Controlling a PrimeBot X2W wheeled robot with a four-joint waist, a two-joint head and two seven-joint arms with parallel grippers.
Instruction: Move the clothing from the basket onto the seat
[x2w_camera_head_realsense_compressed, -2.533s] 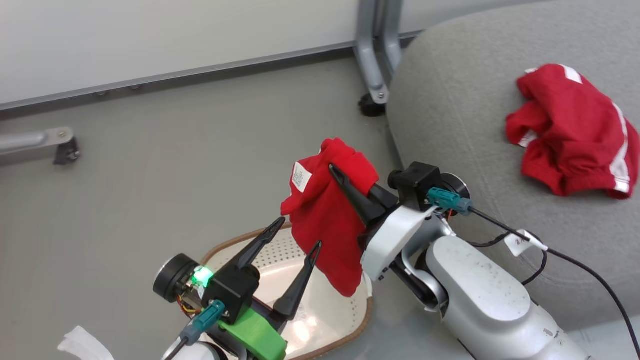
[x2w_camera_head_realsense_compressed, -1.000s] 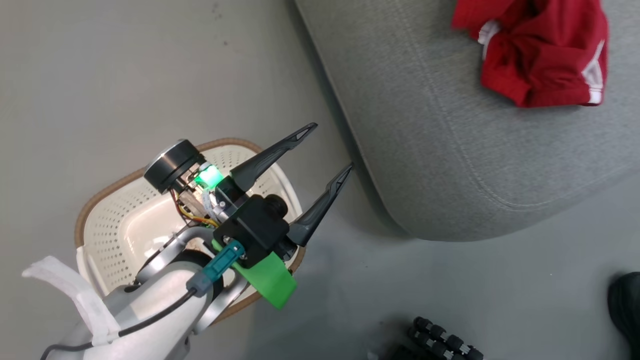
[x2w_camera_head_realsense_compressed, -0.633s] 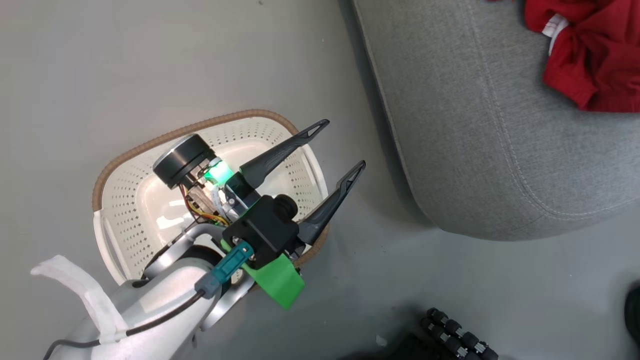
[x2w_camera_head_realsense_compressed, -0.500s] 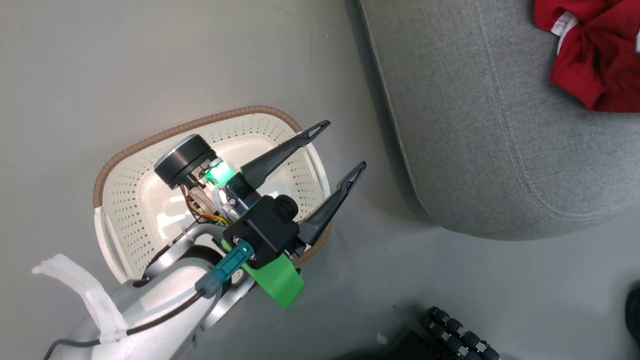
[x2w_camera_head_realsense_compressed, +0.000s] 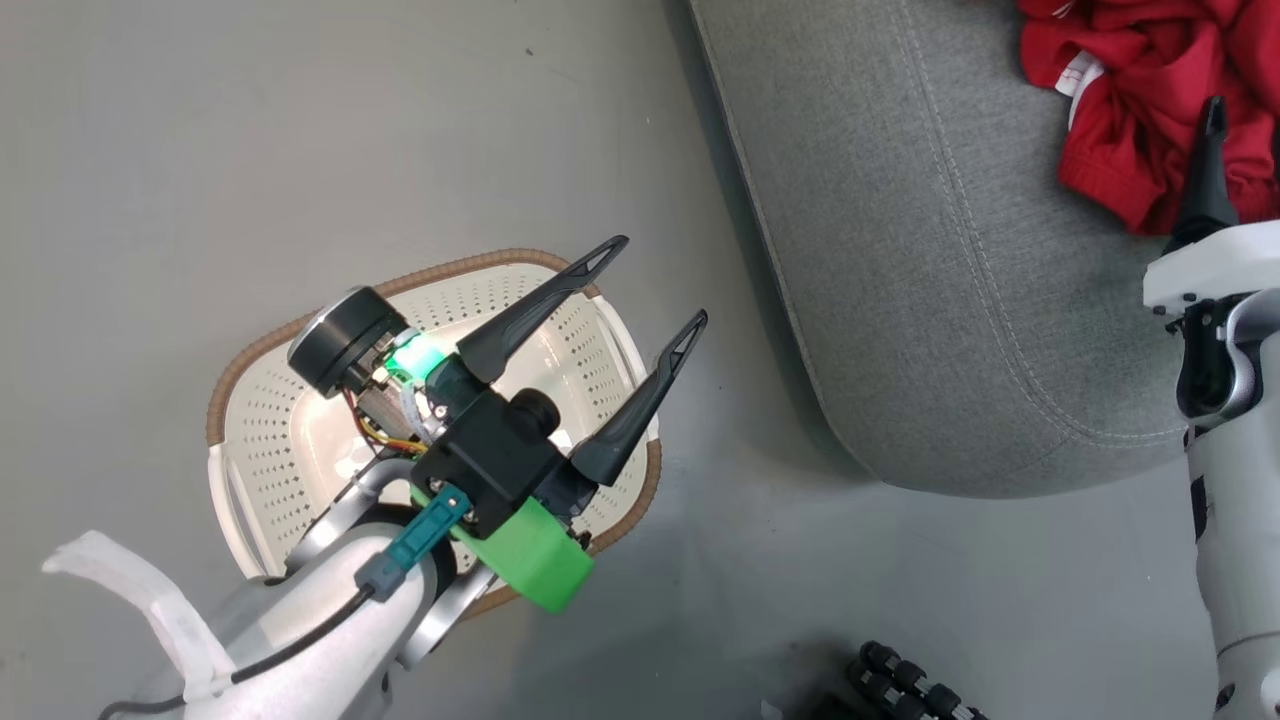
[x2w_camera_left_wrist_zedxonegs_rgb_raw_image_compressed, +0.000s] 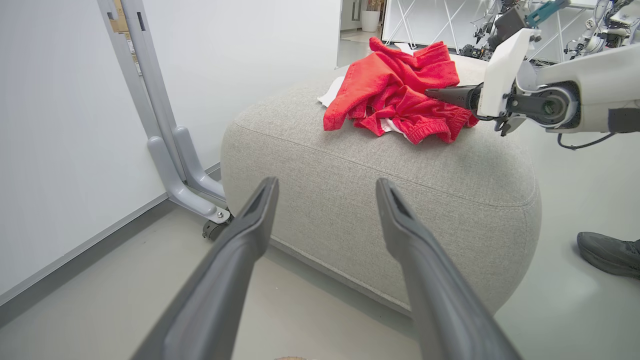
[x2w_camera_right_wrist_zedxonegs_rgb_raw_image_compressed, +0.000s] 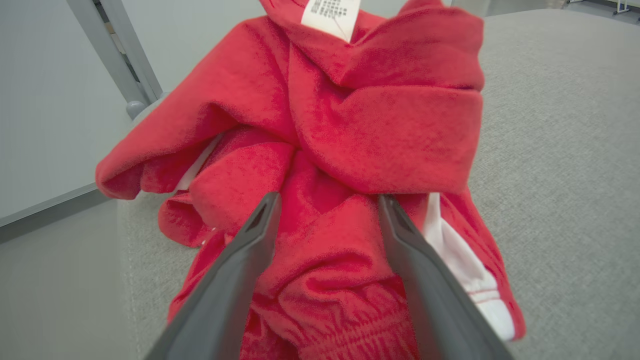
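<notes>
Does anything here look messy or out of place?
Only the clothing: it lies in a crumpled heap on the seat, white label showing, rather than folded. Nothing else stands out.

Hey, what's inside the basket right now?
Inside the basket, the visible part is bare cream plastic, no red cloth. The left gripper and its arm cover its middle and near side, so that part cannot be checked. The clothing lies on the seat.

Smooth grey floor (x2w_camera_head_realsense_compressed: 300, 150), white wall (x2w_camera_left_wrist_zedxonegs_rgb_raw_image_compressed: 60, 125), grey post (x2w_camera_left_wrist_zedxonegs_rgb_raw_image_compressed: 135, 55).
</notes>
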